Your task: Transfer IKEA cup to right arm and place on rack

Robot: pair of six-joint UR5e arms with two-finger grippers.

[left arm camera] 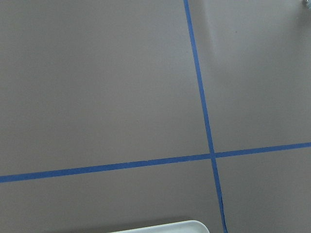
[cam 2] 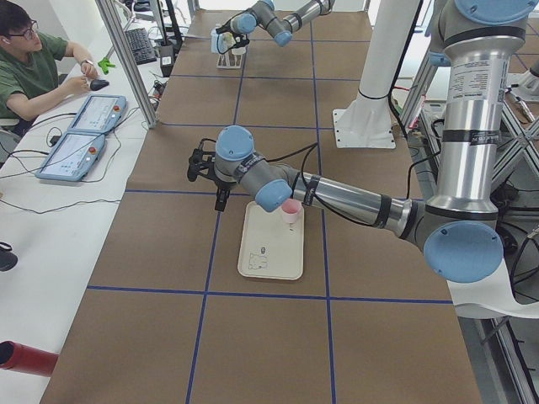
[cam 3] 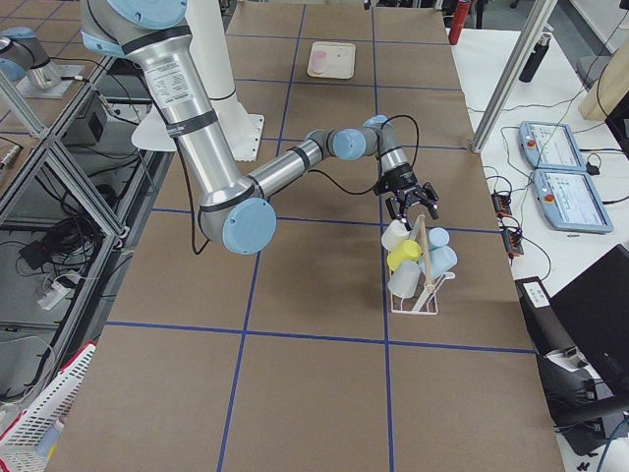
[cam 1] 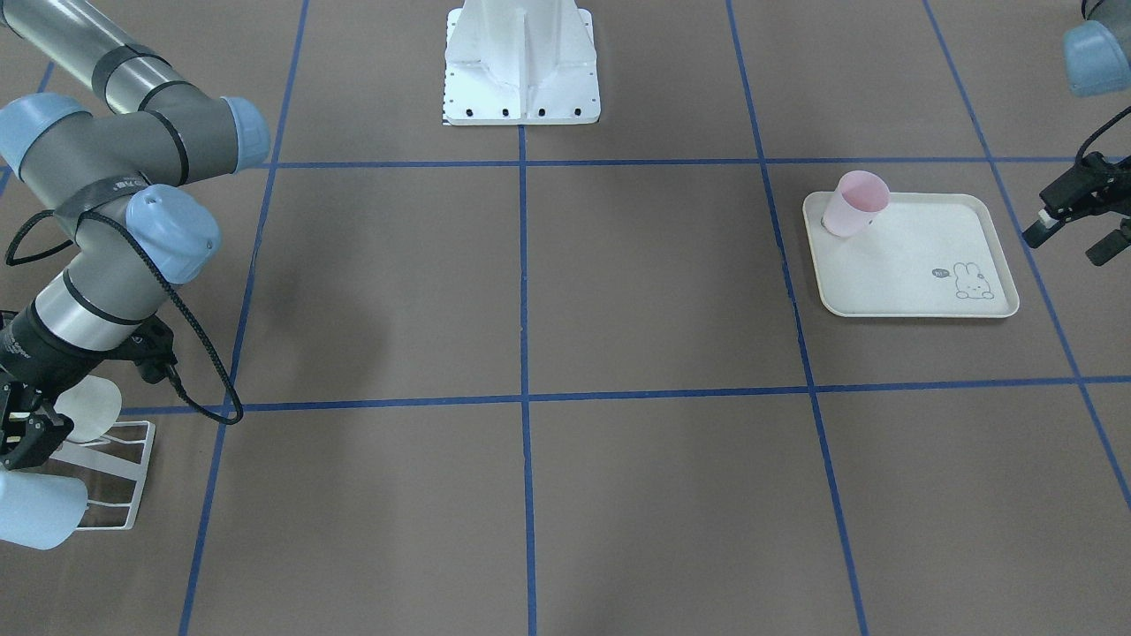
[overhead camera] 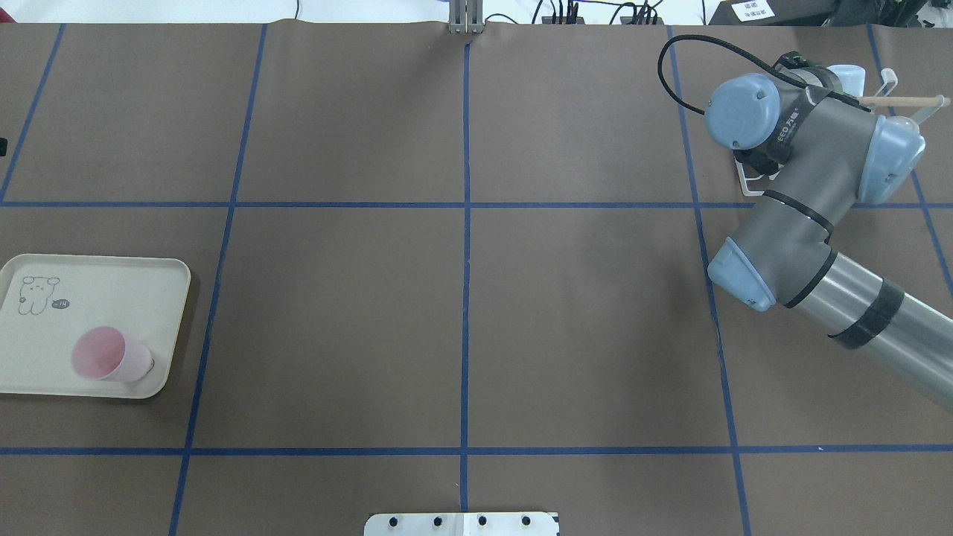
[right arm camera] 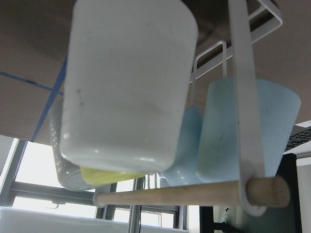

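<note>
A pink cup (cam 1: 854, 203) stands at a corner of the cream bunny tray (cam 1: 919, 291), also in the overhead view (overhead camera: 108, 355). My left gripper (cam 1: 1074, 237) is open and empty beside the tray, apart from the cup. My right gripper (cam 1: 26, 433) hovers open at the white wire rack (cam 1: 115, 477), right next to a white cup (cam 1: 88, 408) hanging there. The right wrist view shows that white cup (right arm camera: 126, 82) close up on the rack, above the wooden rod (right arm camera: 184, 191), with no finger on it. In the overhead view the arm hides the right gripper.
The rack holds several cups: light blue (right arm camera: 272, 126), yellow (right arm camera: 112, 174), another light blue one (cam 1: 40, 508). The robot's white base plate (cam 1: 521, 79) sits midway along the table's edge. Blue tape lines grid the brown table. An operator (cam 2: 34, 67) sits beyond the far edge.
</note>
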